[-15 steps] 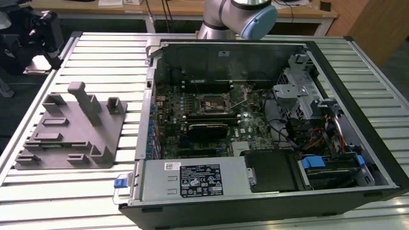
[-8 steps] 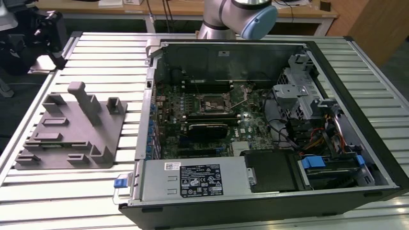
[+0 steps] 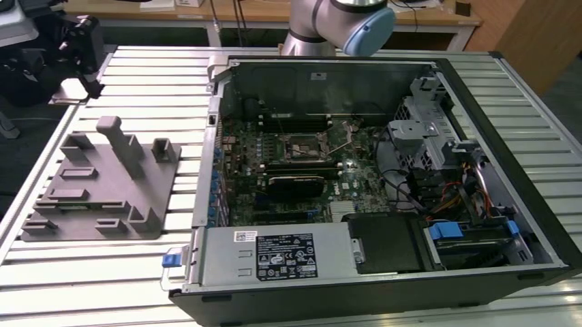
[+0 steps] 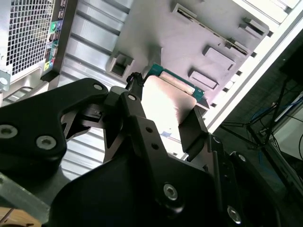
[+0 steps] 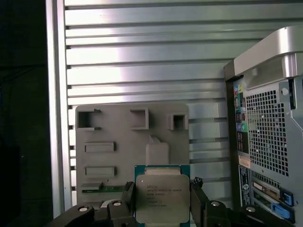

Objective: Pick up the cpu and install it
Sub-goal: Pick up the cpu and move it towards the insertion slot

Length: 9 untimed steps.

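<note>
In both wrist views my gripper (image 5: 162, 201) is shut on the cpu (image 5: 162, 197), a flat square chip with a silver top and a green edge. Black fingers (image 5: 127, 193) press on its two opposite sides. The second wrist view has the cpu (image 4: 166, 97) tilted and shiny, between the fingers (image 4: 191, 128) of the gripper (image 4: 163, 111). The chip hangs above the grey fixture (image 5: 123, 137), clear of it. That fixture (image 3: 100, 184) lies on the table at the exterior view's left. The black socket frame (image 3: 300, 145) sits on the motherboard inside the open computer case (image 3: 364, 170).
The arm (image 3: 337, 20) rises behind the case. The table (image 3: 155, 75) is ribbed aluminium. The case's rear panel (image 5: 267, 123), with grille and ports, stands close beside the fixture. My black gripper hangs at the far corner on the exterior view's left.
</note>
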Motion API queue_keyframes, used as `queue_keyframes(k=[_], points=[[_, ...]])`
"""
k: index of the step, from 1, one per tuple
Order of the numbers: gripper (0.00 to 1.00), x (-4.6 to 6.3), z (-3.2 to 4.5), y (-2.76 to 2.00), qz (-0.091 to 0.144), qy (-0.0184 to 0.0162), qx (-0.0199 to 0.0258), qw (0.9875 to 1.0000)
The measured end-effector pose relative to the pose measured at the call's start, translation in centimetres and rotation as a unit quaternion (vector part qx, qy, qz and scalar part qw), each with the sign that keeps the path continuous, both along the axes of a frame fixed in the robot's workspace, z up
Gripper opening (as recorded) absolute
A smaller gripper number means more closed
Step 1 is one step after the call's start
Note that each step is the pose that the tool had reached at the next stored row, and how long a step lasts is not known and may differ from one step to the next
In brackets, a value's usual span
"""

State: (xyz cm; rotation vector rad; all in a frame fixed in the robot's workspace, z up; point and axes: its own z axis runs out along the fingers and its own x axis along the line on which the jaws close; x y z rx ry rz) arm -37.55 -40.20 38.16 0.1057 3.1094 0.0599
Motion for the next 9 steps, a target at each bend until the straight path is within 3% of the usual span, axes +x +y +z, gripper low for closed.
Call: queue_keyframes(k=[9], points=[[0.55,1.2,0.0,0.06,0.0,0.0,0.0,1.0]])
